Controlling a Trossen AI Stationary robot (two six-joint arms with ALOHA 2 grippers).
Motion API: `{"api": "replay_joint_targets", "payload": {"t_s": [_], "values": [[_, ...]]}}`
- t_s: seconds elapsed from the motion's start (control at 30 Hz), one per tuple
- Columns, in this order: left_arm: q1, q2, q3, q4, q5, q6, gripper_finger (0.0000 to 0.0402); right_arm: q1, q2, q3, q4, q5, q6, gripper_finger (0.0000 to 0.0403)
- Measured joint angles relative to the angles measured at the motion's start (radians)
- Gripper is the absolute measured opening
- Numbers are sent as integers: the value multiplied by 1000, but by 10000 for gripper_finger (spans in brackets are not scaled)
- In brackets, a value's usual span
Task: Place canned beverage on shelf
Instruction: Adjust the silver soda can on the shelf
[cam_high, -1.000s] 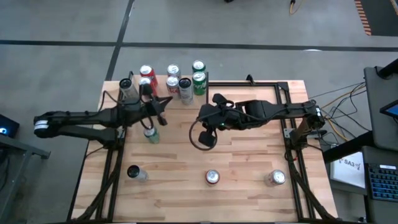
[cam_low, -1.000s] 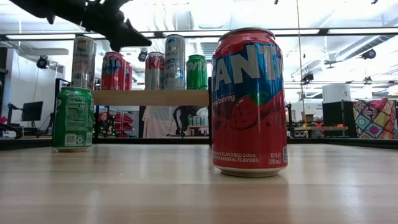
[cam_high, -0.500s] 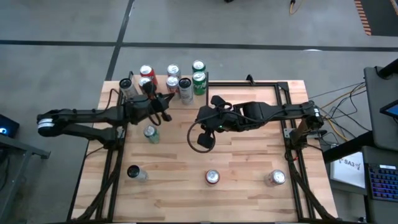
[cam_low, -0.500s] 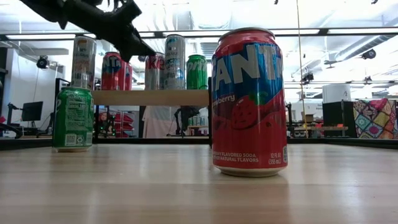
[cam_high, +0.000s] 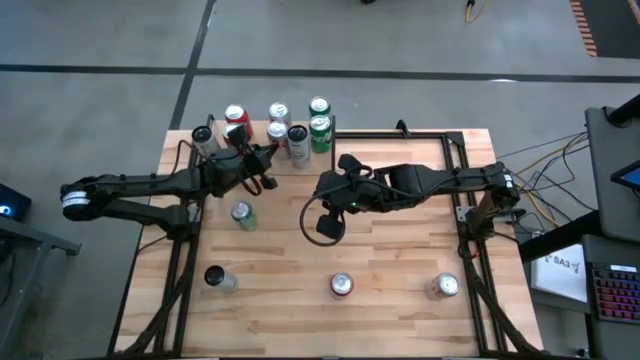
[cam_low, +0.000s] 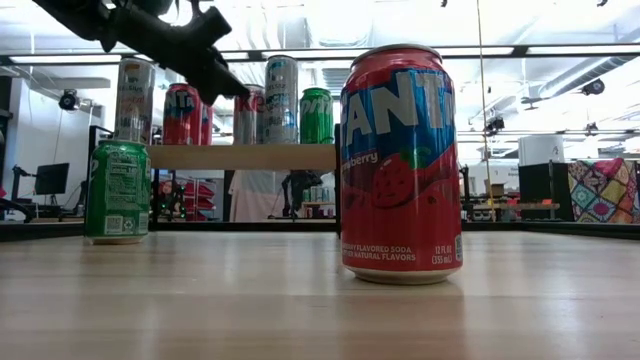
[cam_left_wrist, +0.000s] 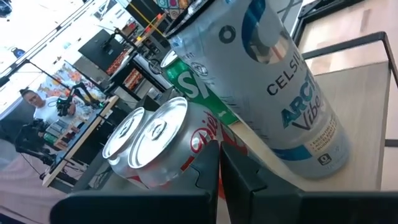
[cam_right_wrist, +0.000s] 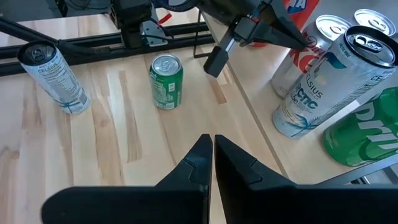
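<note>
The shelf (cam_high: 256, 143) stands at the table's far left and carries several upright cans, among them a Diet Coke can (cam_left_wrist: 163, 146), a tall Celsius can (cam_left_wrist: 289, 99) and a green Sprite can (cam_low: 316, 115). My left gripper (cam_high: 271, 153) is shut and hovers at shelf height, its tips right at the Diet Coke can (cam_right_wrist: 292, 65). A green can (cam_high: 241, 213) stands on the tabletop just near of it. My right gripper (cam_high: 322, 188) is shut, raised over the table's middle, holding nothing. My left gripper's shut fingertips (cam_left_wrist: 219, 163) come nearly level at the side of the Diet Coke can, beside the Celsius can. Whether they touch either can, I cannot tell.
On the tabletop stand a red Fanta can (cam_high: 342, 286), a silver can (cam_high: 445, 287) at the near right and a tall silver can (cam_high: 215, 277) at the near left. A black cable loop (cam_high: 322, 226) hangs under the right arm. Black frame rails run along the table's sides.
My left gripper, still shut, has gone toward the table's far edge and a little rightward, away from the green can and in toward the cans on the shelf, dipping slightly. The cans stand as before.
</note>
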Motion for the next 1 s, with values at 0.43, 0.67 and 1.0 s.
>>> {"api": "replay_joint_targets", "payload": {"t_s": [0.43,0.67,1.0], "values": [[8,0,0,9,6,-17,0,0,0,0,0,0,0,9],[11,0,0,15,6,-21,0,0,0,0,0,0,0,9],[14,4,-1,26,6,-24,0,0,0,0,0,0,0,9]]}}
